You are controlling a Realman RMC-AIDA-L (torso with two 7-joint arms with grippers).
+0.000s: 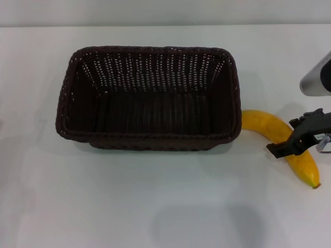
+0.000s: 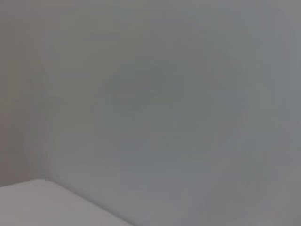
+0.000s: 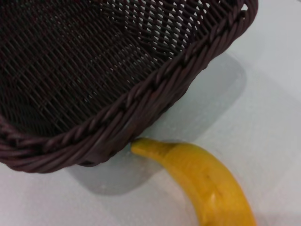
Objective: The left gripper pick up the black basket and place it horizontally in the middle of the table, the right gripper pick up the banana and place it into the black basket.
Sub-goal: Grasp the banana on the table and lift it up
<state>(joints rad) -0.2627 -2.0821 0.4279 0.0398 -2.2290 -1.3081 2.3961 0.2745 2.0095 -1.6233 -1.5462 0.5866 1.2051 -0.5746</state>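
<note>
Basket (image 1: 150,98) mid-table, empty | banana (image 1: 289,142) beside its right wall | right gripper (image 1: 299,138) over banana, grip state unclear | we'd descend mid-banana, clear of the rim

1. Looks like a lab or robot test bench, not a home: plain white table (image 1: 165,206) fills nearly the whole head view, smooth, slightly glossy.
2. Pale grey wall strip (image 1: 165,11) along the top edge of the frame, bare.
3. Props are staged: one black basket (image 1: 150,98) at centre, one banana (image 1: 282,142) at right, just beside the basket's end.
4. Robot hardware at the right edge: black right gripper (image 1: 295,142) over the banana, grey arm segment (image 1: 316,77) above it.
5. Left wrist view shows only blank grey surface (image 2: 164,103) and a pale corner (image 2: 37,202) at lower left.
</note>
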